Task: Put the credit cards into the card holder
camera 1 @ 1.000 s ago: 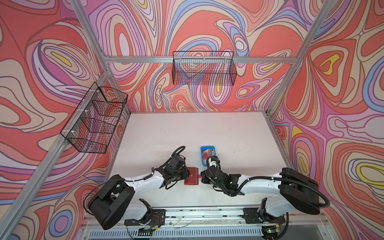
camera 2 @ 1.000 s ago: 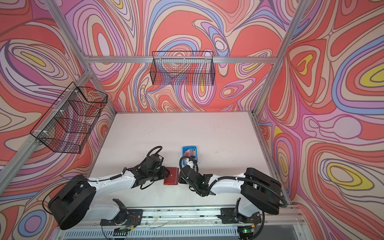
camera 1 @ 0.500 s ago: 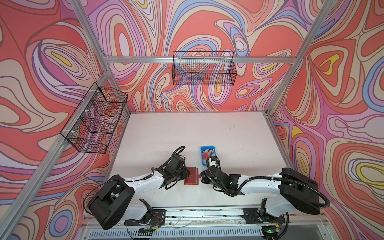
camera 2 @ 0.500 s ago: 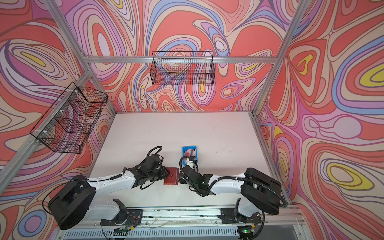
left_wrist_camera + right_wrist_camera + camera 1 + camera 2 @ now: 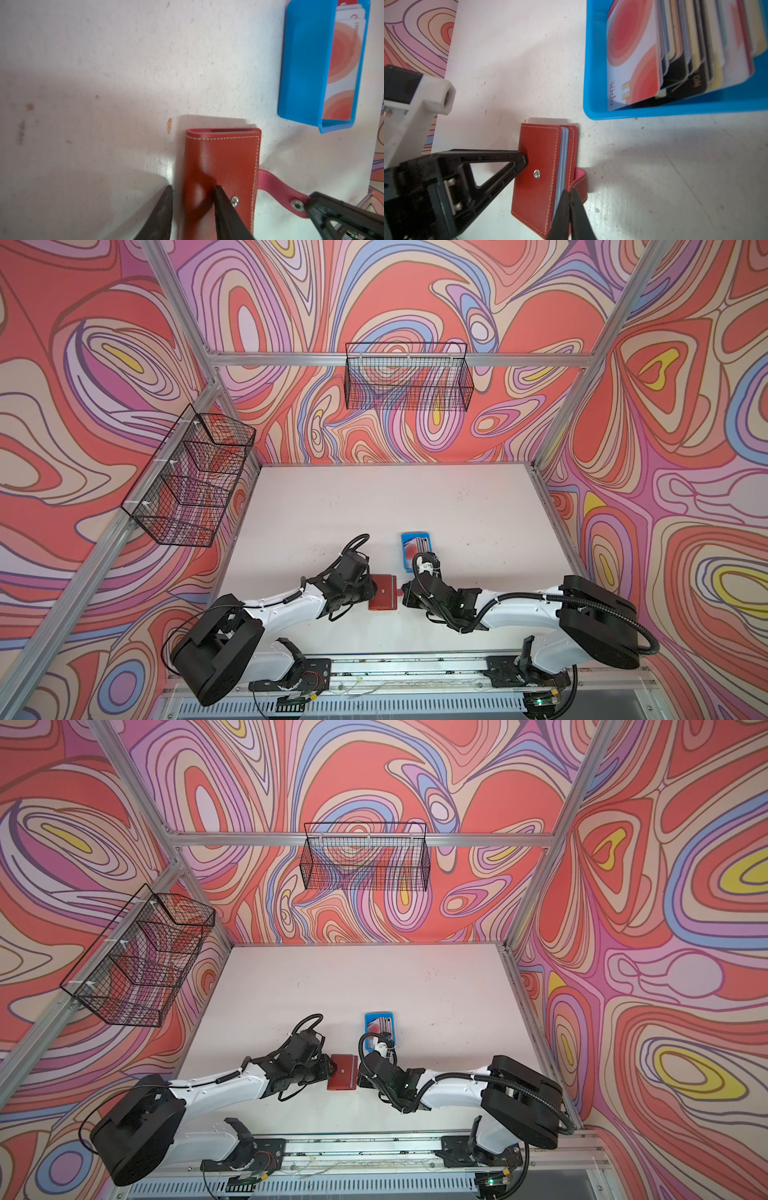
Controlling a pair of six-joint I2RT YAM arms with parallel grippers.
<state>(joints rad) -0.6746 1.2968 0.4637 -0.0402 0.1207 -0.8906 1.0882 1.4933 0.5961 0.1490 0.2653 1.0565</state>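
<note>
Right wrist view: the right gripper point(image 5: 569, 209), whose jaws have just finished closing, is pinching the pink tab strap point(image 5: 580, 180) of the small red leather card holder point(image 5: 538, 166) on the white table point(image 5: 654, 176). The left gripper point(image 5: 192, 204) is open at its spine; the plastic credit cards point(image 5: 675, 47) are waiting in the blue plastic tray point(image 5: 596, 62).

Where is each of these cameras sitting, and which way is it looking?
Top views: high above the base, looking down on the table; both arms show.
Left wrist: on left arm, facing the holder; left gripper shows.
Right wrist: on right arm, facing holder and tray; right gripper shows.
Shared: both wrist views show holder, tray, cards.
</note>
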